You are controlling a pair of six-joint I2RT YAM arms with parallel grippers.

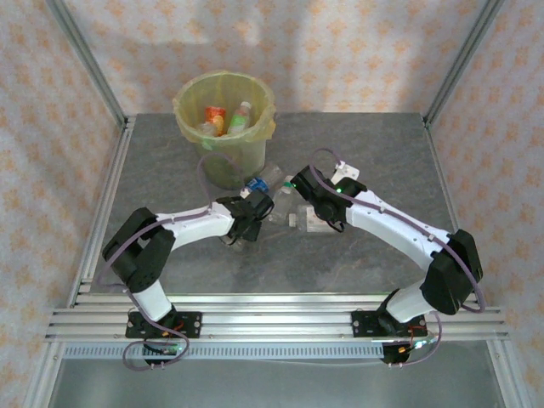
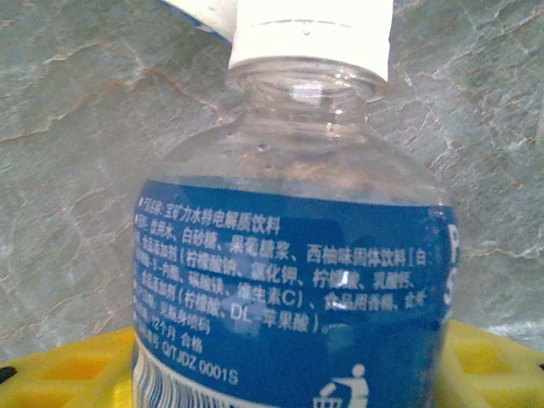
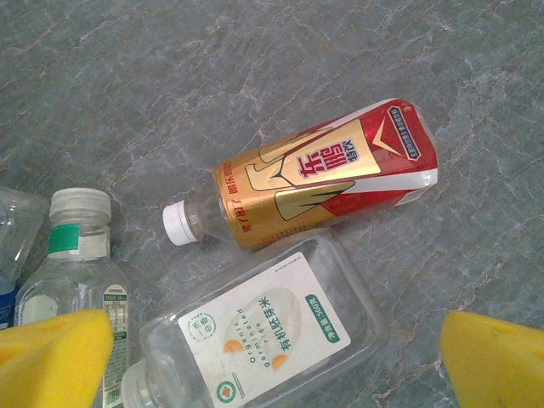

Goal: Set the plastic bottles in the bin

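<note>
Blue-labelled bottle (image 2: 289, 280) between yellow pads (image 2: 64, 374) of left claw (image 2: 289, 395), over grey table (image 2: 68, 127).

Grey marbled table (image 1: 382, 153), loose bottles (image 3: 323, 174), bin (image 1: 225, 157)

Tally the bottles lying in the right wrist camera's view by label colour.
Red and gold label bottle: 1
White label bottle: 1
Green banded bottle: 1
Clear bottle cut off at the left edge, label colour unclear: 1
Total: 4
</note>
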